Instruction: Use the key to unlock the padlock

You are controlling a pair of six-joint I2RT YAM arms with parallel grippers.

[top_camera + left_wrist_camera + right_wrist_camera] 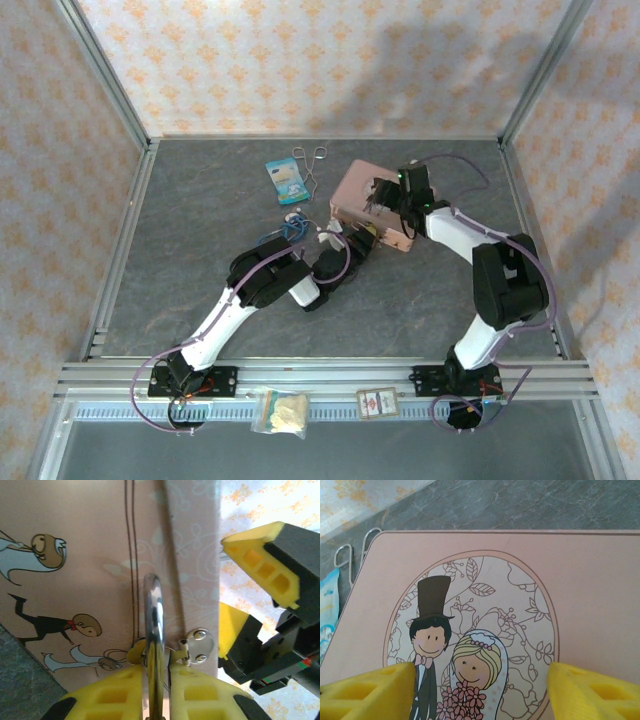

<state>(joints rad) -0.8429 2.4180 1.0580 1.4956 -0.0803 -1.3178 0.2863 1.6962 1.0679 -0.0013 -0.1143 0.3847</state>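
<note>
A grey stone-patterned surface (200, 250) carries a pink rectangular tin box with a cartoon bride and groom (580, 590). The right jaws stand wide above its lid. The left jaws clamp the thin silver shackle of the tiny padlock (153, 610), just beside the tin's silver hasp (197, 645).

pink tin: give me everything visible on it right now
The pink tin is a flat rectangular box, painted metal by its look, lying lid-up on the grey table, right of centre. The lid bears an oval cartoon of a top-hatted groom and veiled bride; a side wall shows small cartoon figures and a silver riveted clasp. The left gripper is shut on the shackle of the padlock, beside that clasp. The right gripper hangs open over the lid; contact unclear.
</note>
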